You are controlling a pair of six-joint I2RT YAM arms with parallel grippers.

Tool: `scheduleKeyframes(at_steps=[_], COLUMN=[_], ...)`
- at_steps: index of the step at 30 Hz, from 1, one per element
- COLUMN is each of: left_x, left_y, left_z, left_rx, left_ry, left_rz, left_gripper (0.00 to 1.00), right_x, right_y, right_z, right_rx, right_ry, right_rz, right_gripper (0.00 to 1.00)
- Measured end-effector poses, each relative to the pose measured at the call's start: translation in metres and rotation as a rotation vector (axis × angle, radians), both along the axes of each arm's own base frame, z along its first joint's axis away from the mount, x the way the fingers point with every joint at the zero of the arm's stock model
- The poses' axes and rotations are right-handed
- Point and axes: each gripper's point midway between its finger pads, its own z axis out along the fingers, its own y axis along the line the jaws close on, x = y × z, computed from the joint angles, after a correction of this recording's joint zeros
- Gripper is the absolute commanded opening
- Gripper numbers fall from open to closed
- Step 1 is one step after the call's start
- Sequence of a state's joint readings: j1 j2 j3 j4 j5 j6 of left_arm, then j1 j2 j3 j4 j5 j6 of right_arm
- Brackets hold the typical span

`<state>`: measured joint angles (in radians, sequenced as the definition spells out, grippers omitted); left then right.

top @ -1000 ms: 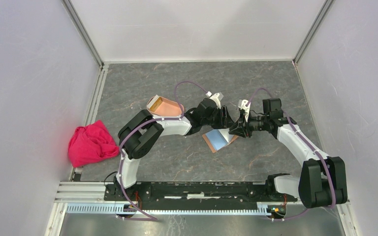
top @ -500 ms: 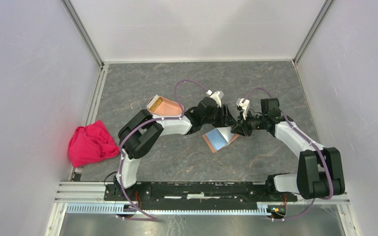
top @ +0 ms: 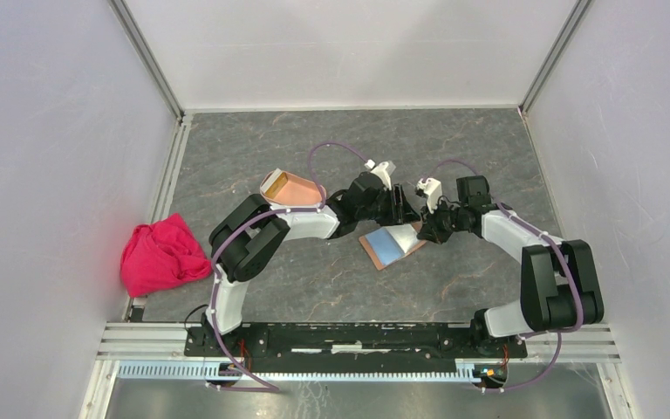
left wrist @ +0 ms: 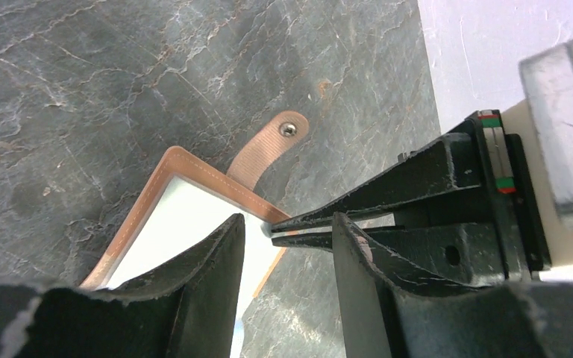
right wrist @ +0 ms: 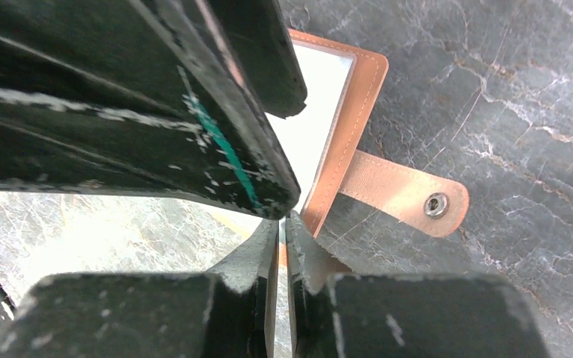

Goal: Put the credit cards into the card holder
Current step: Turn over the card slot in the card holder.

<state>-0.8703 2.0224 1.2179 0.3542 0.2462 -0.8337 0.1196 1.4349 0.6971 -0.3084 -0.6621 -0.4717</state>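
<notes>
A brown leather wallet [top: 375, 257] lies open mid-table with its pale blue and white inner pages showing. In the left wrist view a white page fills the wallet's stitched frame [left wrist: 171, 160]. My left gripper [top: 401, 214] hangs open just over the page's far edge [left wrist: 287, 224], holding nothing. My right gripper [top: 423, 229] has come in from the right, and its jaws [right wrist: 282, 224] pinch a thin page edge at the wallet's corner [right wrist: 358, 112]. A salmon-pink tray stands behind the left arm.
A crumpled red cloth [top: 161, 255] lies against the left wall. The wallet's snap tab [right wrist: 403, 190] sticks out flat on the grey marbled table [top: 454, 148]. White walls enclose the table on three sides.
My right gripper has come down at the wallet's right corner and closed down on the page's edge. The left arm has stayed where it was, jaws unchanged.
</notes>
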Motion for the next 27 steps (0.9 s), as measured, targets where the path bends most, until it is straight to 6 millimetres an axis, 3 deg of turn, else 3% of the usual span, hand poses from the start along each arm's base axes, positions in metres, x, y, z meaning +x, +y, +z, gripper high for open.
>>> scheduleKeyframes(at_steps=[5,13,18,27], left_x=[-0.005,-0.025,-0.026,-0.029], left_y=[0.008,0.034,0.031,0.029], left_z=[-0.008,-0.002,-0.002,-0.036], left_rx=[0.01,0.017,0.001,0.043], left_ry=[0.008,0.009,-0.003,0.044], left_rz=[0.002,0.01,0.006,0.005], left_gripper=[0.54,0.54,0.54,0.53], right_x=[-0.003,-0.002,-0.001,0.009], right_y=[-0.002,0.006,0.008,0.001], right_z=[-0.007,0.007,0.013,0.03], right_rx=[-0.01,0.039,0.05,0.051], right_ry=[0.029,-0.011,-0.03,-0.108], right_rz=[-0.003,0.026,0.031,-0.005], right_gripper=[0.19,0.35,0.45,0.64])
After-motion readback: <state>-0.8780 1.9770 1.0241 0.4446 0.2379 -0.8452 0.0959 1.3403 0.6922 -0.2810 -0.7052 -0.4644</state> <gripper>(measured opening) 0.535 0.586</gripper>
